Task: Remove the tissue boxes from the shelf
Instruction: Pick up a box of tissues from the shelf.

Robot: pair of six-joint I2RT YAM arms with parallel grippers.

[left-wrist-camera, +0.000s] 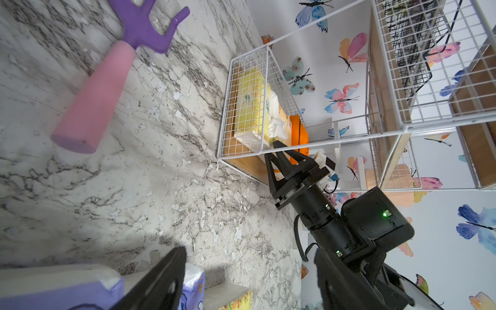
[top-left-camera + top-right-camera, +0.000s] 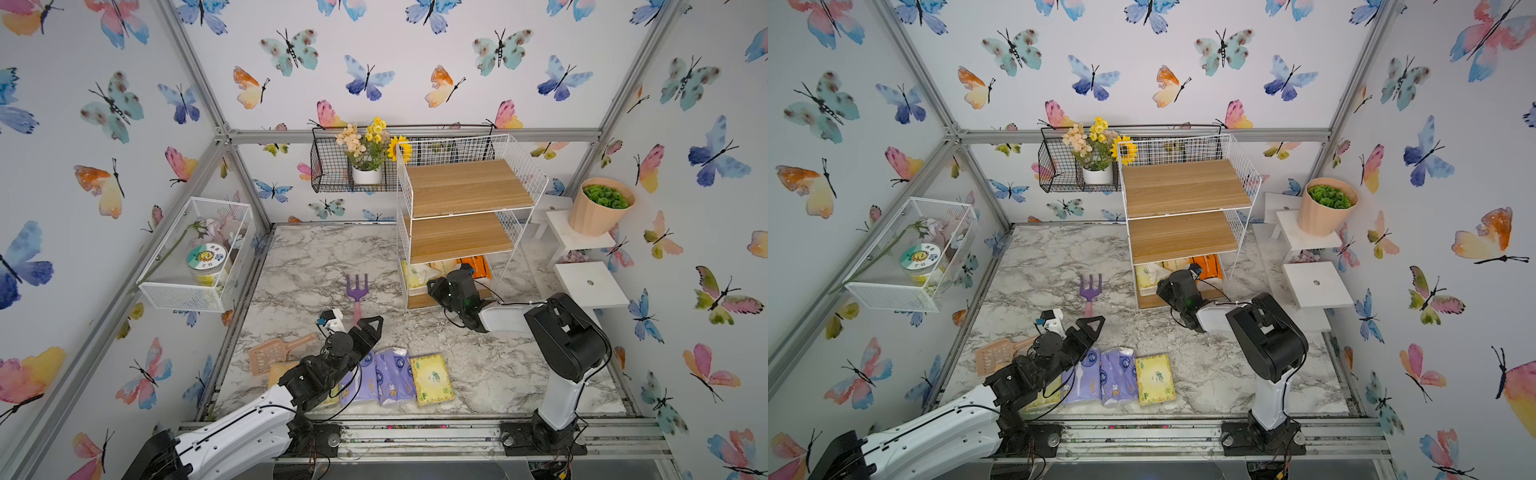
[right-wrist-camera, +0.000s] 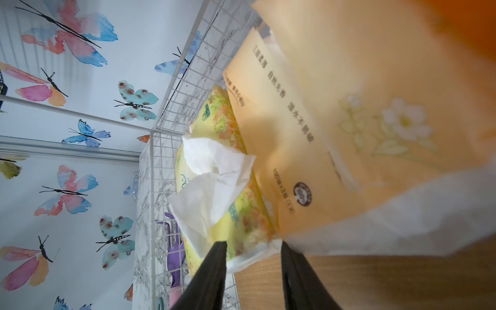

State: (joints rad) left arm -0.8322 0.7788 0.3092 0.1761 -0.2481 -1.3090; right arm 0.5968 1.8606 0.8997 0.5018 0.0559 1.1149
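The shelf (image 2: 469, 187) stands at the back of the marble table, and its two upper boards are bare. Its bottom tier holds a yellow-green tissue pack (image 3: 241, 214) with a tissue sticking out, a peach pack (image 3: 335, 120) and a bright orange one (image 2: 478, 266). My right gripper (image 3: 252, 257) reaches into that tier, closing, its fingers either side of the yellow-green pack's end flap. Near the front edge lie two purple packs (image 2: 357, 374) (image 2: 392, 376), a yellow-green one (image 2: 431, 379) and a pale yellow one (image 2: 280, 370). Above them my left gripper (image 1: 249, 271) hovers open and empty.
A purple garden fork with a pink handle (image 2: 357, 291) lies mid-table. A peach slotted scoop (image 2: 274, 353) lies by the left arm. A white mesh basket (image 2: 195, 253) hangs on the left wall, a black wire basket with flowers (image 2: 353, 166) on the back wall. White stools (image 2: 590, 286) carry a peach pot (image 2: 600, 205) at the right.
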